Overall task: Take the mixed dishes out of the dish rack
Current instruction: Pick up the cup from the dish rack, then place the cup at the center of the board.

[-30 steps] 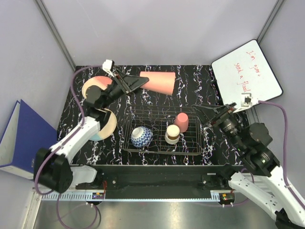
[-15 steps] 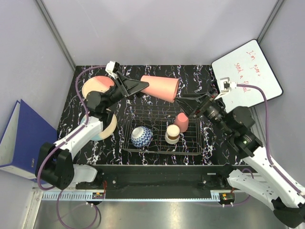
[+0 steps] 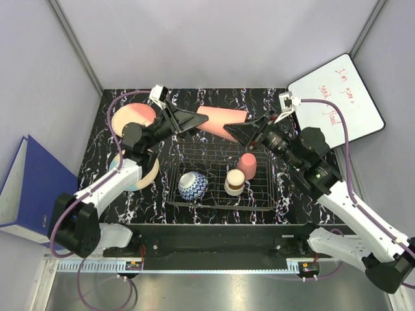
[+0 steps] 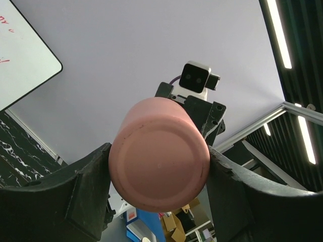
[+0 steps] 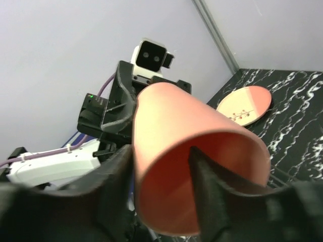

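Two hands: both meet at one tall pink cup (image 3: pixel 224 118), which lies level in the air at the far side of the dish rack (image 3: pixel 220 206).
Left hand (image 3: pixel 198 120): fingers pressed on either side of the cup's closed base end, pinching it.
Right hand (image 3: pixel 241 131): at the cup's open mouth, one finger inside the rim and one outside; whether they squeeze the wall cannot be told.
Rack contents: blue-and-white bowl (image 3: pixel 193 185), small pink cup (image 3: pixel 247 165), cream cup with brown band (image 3: pixel 234 181).
Worktop (image 3: pixel 259 97): pink/cream plate (image 3: pixel 133 116) at far left; light blue/cream plate (image 3: pixel 148 170) nearer, partly under the left arm.
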Tool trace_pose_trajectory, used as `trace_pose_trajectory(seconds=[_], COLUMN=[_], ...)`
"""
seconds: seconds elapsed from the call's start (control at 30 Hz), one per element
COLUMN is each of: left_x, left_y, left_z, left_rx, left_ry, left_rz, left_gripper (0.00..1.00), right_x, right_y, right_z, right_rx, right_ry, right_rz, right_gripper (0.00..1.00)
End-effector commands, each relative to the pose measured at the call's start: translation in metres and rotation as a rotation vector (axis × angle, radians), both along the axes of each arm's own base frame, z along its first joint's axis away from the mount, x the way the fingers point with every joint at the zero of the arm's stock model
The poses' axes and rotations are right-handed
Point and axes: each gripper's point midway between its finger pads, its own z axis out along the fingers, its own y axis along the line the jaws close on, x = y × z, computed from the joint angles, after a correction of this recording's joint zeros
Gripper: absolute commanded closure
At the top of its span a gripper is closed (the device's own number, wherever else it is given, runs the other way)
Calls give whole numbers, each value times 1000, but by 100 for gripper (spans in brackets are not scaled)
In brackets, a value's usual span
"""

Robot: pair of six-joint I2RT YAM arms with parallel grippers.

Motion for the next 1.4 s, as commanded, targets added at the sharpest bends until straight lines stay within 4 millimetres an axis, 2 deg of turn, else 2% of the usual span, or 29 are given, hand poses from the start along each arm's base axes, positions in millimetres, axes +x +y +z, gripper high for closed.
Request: trace_pose_trajectory(seconds=[0.0,0.03,0.07,0.13,0.2,0.23,0.27,0.3,0.33,0.37,0.4,0.43,0.47,0.5,0.53,0.57,0.6,0.63,0.67,0.7,0.73,0.77,0.8,0.9,1.0,1.03,1.1,1.13,1.37], left_x=[-14,-14,-12,-11,0,2,15,31,37,47,55,57,55,56,50,48,47,45,44,44,42,41,40,37,36,37,39,39,44], left_y=[2,3,2,7,13,27,34,48,71,85,101,113,119,125,128,129,132,134,135,135,135,134,133,130,126,126,125,124,120], left_z=[26,27,25,28,21,31,12,8,19,-21,-27,-27,-42,-47,-53,-60,-67,-78,-83,-91,-99,-104,-112,-134,-152,-157,-168,-172,-200], left_rx=[-27,-25,-13,6,60,87,167,205,265,403,446,473,514,522,516,522,531,558,575,593,618,632,649,686,716,726,752,758,807], left_ry=[-114,-124,-114,-142,-106,-170,-77,-35,-70,106,148,153,213,236,254,273,300,333,345,359,376,378,387,412,436,444,460,466,523], left_rz=[-4,2,8,61,133,217,273,394,523,582,664,704,721,759,764,765,779,779,779,774,765,750,741,703,668,662,645,640,593], left_gripper=[100,100,100,82,46,23,15,1,1,1,1,1,1,1,1,1,1,1,1,1,1,1,1,1,1,1,1,1,1], right_x=[1,2,3,7,20,23,30,50,53,63,88,92,113,134,147,179,191,198,227,240,238,264,274,300,316,321,324,327,327], right_y=[13,13,12,5,-12,-22,-32,-46,-65,-76,-85,-97,-123,-126,-141,-165,-177,-188,-193,-206,-211,-212,-211,-204,-197,-196,-195,-193,-197], right_z=[14,13,11,12,13,13,14,7,15,14,-3,8,6,4,-5,-30,-15,-33,-73,-50,-73,-123,-99,-149,-179,-197,-208,-225,-272], right_rx=[-19,-20,-26,-42,-68,-118,-148,-201,-260,-303,-378,-392,-380,-381,-391,-391,-351,-380,-421,-381,-458,-557,-519,-559,-567,-576,-575,-585,-651], right_ry=[-36,-31,-22,-15,-2,40,59,102,142,177,246,276,327,362,416,515,521,604,718,691,783,875,811,873,894,924,953,987,1071], right_rz=[49,46,41,-11,-131,-181,-249,-378,-453,-519,-613,-648,-737,-750,-788,-863,-892,-920,-962,-1001,-1009,-1020,-1019,-974,-952,-952,-951,-947,-963], right_gripper=[58,69,100,100,100,100,100,100,100,100,100,100,100,100,100,100,100,100,100,100,100,100,100,100,100,100,100,100,100])
